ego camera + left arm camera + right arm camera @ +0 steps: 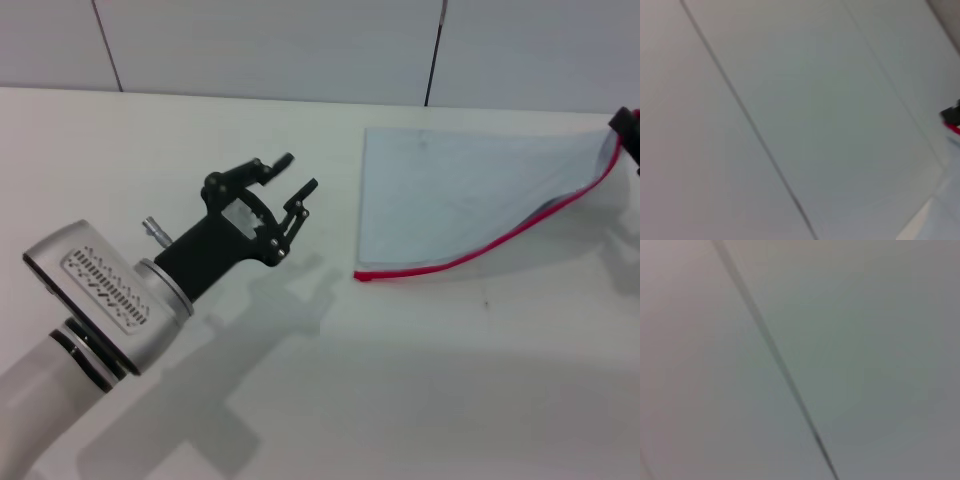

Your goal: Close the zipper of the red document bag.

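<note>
The red document bag (450, 200) lies on the white table at the right of the head view, pale blue-grey and translucent. Its zipper (480, 248) is the red strip along the near long edge, curving upward toward the right. That right end is lifted off the table and held by my right gripper (627, 127), of which only a black tip shows at the frame's edge. The slider is not discernible. My left gripper (300, 172) hovers open over the table left of the bag, apart from it, with nothing between its fingers.
A white panelled wall (300, 40) with dark seams stands behind the table (400, 380). The left wrist view shows that wall plus a far black and red bit (952, 120) at its edge. The right wrist view shows only wall.
</note>
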Controlling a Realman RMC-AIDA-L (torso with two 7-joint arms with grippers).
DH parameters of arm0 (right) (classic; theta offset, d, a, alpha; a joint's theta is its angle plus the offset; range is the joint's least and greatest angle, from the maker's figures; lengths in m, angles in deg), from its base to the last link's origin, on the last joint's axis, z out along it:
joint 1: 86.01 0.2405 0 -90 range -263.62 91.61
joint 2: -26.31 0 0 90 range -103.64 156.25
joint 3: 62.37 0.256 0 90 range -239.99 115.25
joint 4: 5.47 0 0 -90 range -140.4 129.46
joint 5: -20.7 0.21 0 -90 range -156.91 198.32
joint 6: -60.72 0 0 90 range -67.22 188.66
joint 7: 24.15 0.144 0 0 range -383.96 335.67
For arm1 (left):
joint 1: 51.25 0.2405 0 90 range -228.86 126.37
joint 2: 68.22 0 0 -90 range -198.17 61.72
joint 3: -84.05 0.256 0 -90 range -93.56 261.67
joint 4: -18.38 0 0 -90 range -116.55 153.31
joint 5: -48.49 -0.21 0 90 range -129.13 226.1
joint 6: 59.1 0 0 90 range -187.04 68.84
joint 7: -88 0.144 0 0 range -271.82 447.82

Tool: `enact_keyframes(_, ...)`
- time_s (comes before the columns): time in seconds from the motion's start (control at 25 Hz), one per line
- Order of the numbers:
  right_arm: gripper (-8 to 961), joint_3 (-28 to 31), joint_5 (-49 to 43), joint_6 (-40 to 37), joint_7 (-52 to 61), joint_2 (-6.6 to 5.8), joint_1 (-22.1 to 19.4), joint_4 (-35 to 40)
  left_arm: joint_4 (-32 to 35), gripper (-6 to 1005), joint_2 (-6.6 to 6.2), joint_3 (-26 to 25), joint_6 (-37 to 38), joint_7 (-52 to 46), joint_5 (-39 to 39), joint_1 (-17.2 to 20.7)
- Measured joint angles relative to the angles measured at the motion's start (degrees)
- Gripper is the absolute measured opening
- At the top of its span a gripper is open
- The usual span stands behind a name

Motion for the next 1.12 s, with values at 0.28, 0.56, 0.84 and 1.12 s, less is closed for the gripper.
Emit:
enact_keyframes(0.28, 443, 2.07, 0.75, -12.27, -19.2, 0.27, -2.29, -4.46, 0.42, 402, -0.28, -0.06, 0.73, -6.59, 6.09, 0.52)
enact_keyframes(0.56, 618, 9.72, 0.9, -17.46, -42.42, 0.42, -5.31, -13.2, 4.61, 509, -0.51, -0.68, 4.39, -16.05, 7.38, 1.59)
enact_keyframes(0.84, 772, 15.48, 1.18, -17.49, -56.37, 0.71, -6.69, -19.2, 6.85, 510, -0.66, -0.99, 8.44, -20.45, 11.4, 2.91)
enact_keyframes(1.12, 845, 15.61, 1.45, -17.35, -55.67, 0.58, -6.66, -19.33, 8.17, 510, -0.76, -0.97, 15.2, -22.6, 14.9, 4.77)
